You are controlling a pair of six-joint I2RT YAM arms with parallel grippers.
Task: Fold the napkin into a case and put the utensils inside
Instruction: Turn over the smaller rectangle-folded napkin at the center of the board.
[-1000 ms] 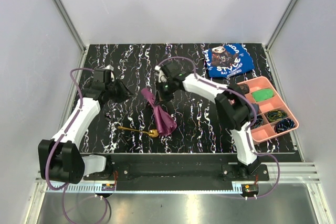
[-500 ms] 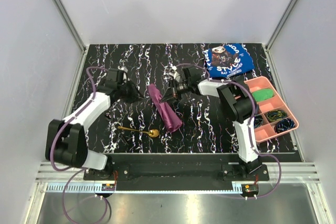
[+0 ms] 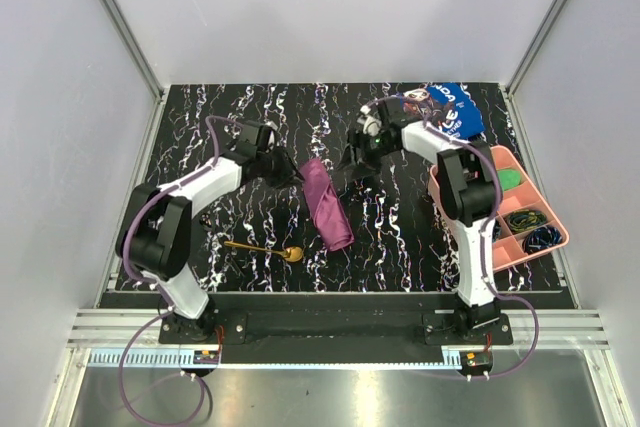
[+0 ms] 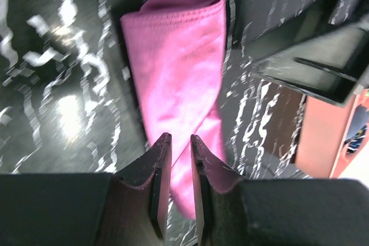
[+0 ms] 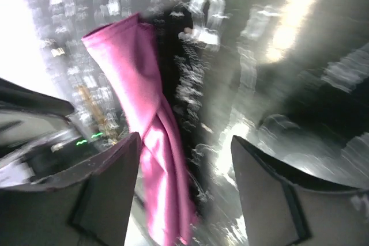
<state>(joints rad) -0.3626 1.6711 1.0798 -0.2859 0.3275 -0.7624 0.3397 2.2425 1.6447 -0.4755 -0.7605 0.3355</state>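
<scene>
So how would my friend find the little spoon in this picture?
Look at the black table with white squiggles. Near its front edge, just left of the purple folded napkin and its near end, lies the spoon. It is the only thin, shiny gold thing there.

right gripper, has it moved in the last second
Yes. The right gripper has swung right and toward the far side, off the napkin and closer to the blue cloth.
</scene>
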